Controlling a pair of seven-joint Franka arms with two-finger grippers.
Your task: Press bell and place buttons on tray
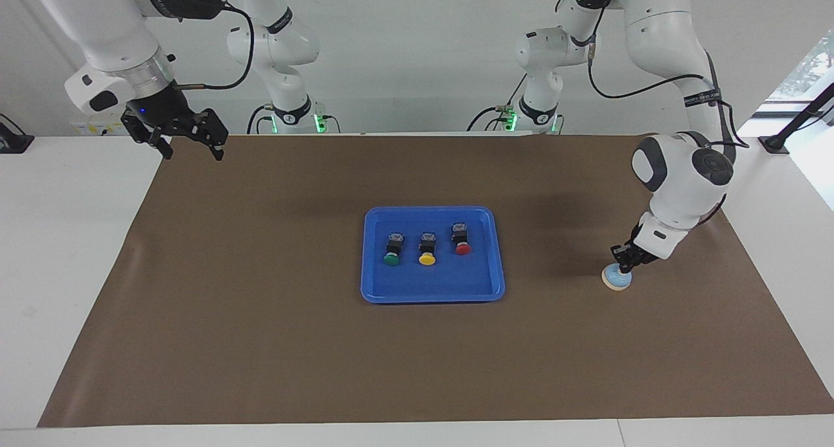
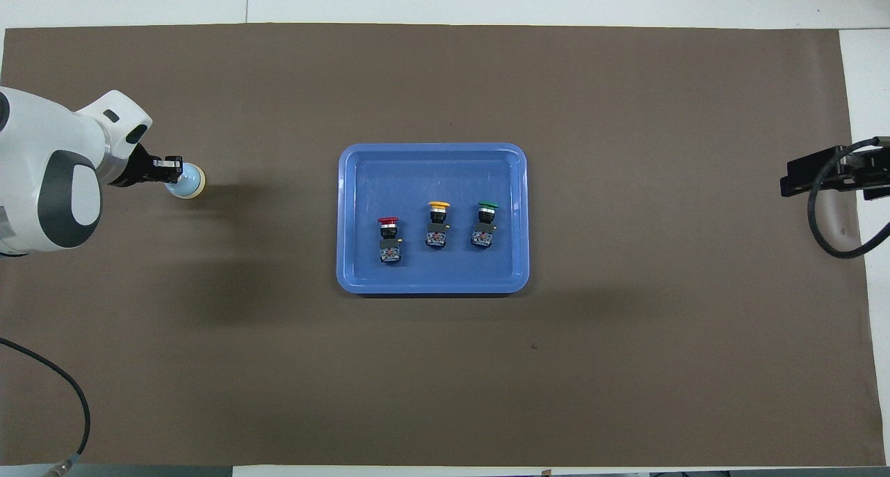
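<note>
The light-blue bell (image 1: 616,279) stands on the brown mat toward the left arm's end of the table, also seen from overhead (image 2: 190,182). My left gripper (image 1: 624,266) is shut, tips down on the bell's top, hiding its knob. The blue tray (image 1: 430,287) lies mid-table. In it lie the green button (image 1: 391,250), the yellow button (image 1: 427,249) and the red button (image 1: 461,240), side by side on their sides, caps pointing away from the robots. My right gripper (image 1: 192,148) is open and empty, raised over the mat's edge at the right arm's end, and waits.
A brown mat (image 1: 260,343) covers most of the white table. Overhead, the tray (image 2: 431,164) holds the red button (image 2: 389,237), the yellow button (image 2: 437,223) and the green button (image 2: 484,223). The left arm's own cable (image 2: 69,393) hangs above the mat's edge.
</note>
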